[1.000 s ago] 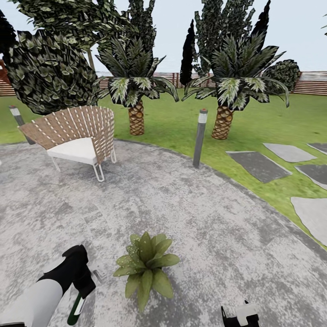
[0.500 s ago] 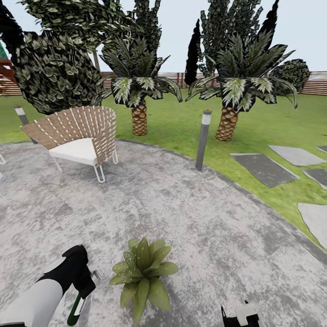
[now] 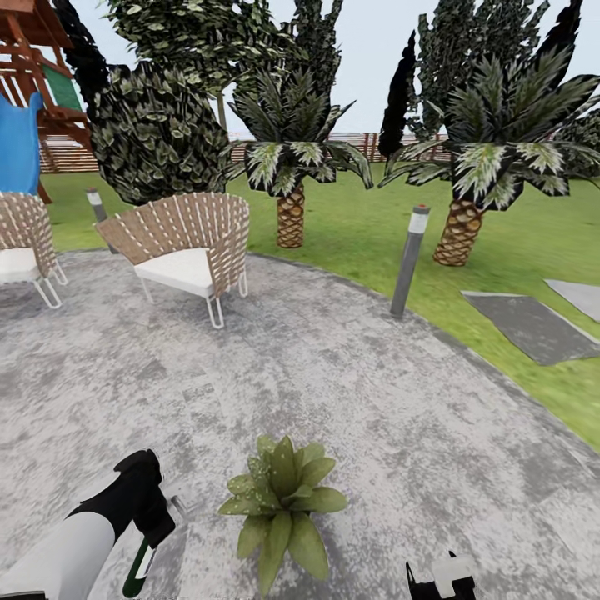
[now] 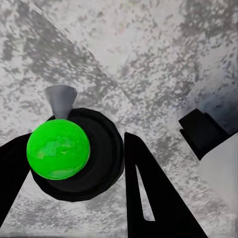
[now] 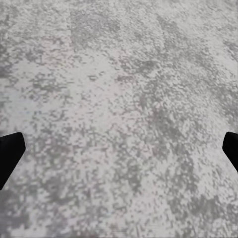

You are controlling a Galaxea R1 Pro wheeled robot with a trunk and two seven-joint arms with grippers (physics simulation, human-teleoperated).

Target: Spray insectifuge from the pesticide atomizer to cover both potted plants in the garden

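Ahead, potted plant (image 3: pixel 282 500) on open patio (image 3: pixel 375 392)

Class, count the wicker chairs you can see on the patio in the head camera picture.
2. One chair stands whole at the patio's far edge; another chair is cut off by the picture's left edge. More may lie out of frame.

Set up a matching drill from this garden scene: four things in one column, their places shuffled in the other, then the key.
1. dark-green spray bottle
2. speckled green potted plant
3. woven brown chair with white cushion
4. grey bollard lamp

A. at the patio's far rim, by the lawn
B. on the patio, between the two arms
C. in the left gripper
D. far side of the patio, before a round bush

Pairs: 1-C, 2-B, 3-D, 4-A
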